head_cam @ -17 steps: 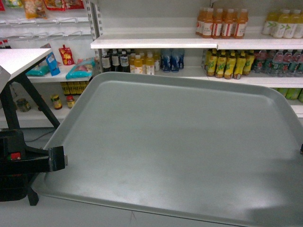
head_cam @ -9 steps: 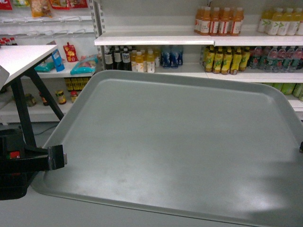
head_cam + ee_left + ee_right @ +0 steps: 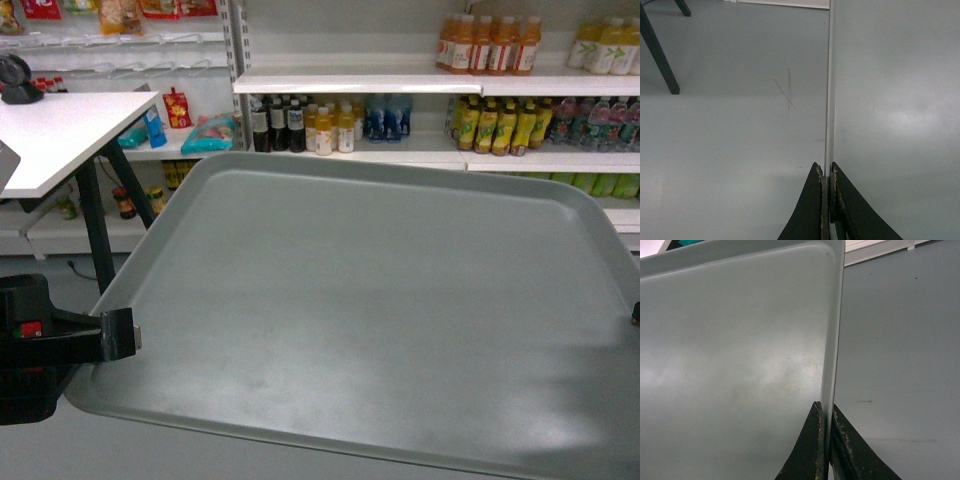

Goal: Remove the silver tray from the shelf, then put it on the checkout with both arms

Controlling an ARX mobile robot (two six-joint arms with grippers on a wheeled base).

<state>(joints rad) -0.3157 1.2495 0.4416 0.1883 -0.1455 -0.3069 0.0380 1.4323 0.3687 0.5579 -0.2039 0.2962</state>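
drink shelves (image 3: pixel 420 80) behind tray (image 3: pixel 370 300) — checkout (image 3: pixel 60 135) left

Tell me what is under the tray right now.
Beside the tray's left edge, bare grey floor and a black table leg show. Directly beneath it is covered. Left claw and right claw pinch its rims.

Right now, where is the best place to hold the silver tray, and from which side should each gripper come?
Hold the silver tray by its low raised rim at the two short ends, each gripper coming in sideways from its own side. The tray is broad, flat and thin, so only the rim gives an edge to pinch. The left gripper and right gripper each clamp that rim now, opposite each other, which probably keeps it level.
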